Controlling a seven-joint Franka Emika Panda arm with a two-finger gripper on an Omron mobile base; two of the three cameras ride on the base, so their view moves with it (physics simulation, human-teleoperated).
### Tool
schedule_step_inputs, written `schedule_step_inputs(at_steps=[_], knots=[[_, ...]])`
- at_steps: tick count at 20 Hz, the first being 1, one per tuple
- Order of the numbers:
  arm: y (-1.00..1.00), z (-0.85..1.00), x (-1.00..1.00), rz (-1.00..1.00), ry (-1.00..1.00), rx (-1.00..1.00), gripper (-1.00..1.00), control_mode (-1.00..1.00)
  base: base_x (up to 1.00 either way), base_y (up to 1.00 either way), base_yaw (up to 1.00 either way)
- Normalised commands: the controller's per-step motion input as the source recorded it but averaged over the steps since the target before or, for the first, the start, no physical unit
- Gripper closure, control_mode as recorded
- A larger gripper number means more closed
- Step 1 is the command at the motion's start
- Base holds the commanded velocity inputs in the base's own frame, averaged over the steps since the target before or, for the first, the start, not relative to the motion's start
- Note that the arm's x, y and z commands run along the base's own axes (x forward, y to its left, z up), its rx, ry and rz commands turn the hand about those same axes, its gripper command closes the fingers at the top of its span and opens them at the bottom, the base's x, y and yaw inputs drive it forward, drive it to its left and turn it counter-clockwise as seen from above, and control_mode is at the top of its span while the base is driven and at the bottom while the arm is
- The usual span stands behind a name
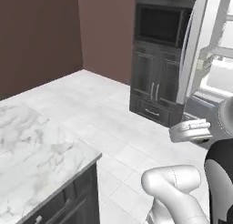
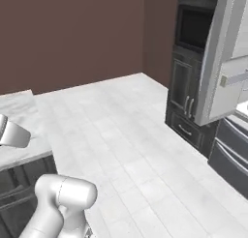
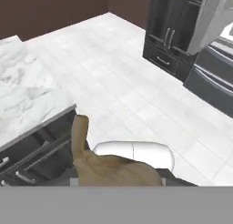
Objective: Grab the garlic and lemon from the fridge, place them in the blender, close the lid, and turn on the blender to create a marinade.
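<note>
In the hand view a lumpy brownish-tan garlic [image 3: 107, 164] bulges up at the bottom, right where my gripper [image 3: 116, 178] reaches out. The gripper is shut on the garlic, and the bulb hides its fingertips. The white fridge [image 1: 214, 59] stands at the far right with its door [image 2: 218, 63] swung open. A corner of that door also shows in the hand view [image 3: 214, 18]. The lemon, the blender and the lid are out of view.
A dark cabinet with a wall oven [image 1: 157, 59] stands left of the fridge. A marble-topped island [image 1: 32, 150] with dark drawers [image 3: 32, 150] lies to the left. Dark drawer fronts [image 2: 232, 155] run along the right. Pale tiled floor [image 2: 135, 135] spreads between them.
</note>
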Motion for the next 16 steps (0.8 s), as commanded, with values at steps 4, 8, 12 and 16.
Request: schedule_step_inputs(at_steps=[4, 8, 12, 16], knots=[[0.0, 0.0, 0.0, 0.0, 0.0, 0.0, 1.0, 1.0, -0.99, 0.0, 0.67], [0.0, 0.0, 0.0, 0.0, 0.0, 0.0, 1.0, 1.0, -0.94, 0.41, 0.62], [0.0, 0.0, 0.0, 0.0, 0.0, 0.0, 1.0, 1.0, -0.71, 0.92, 0.52], [0.0, 0.0, 0.0, 0.0, 0.0, 0.0, 1.0, 1.0, -0.38, 1.0, 0.41]])
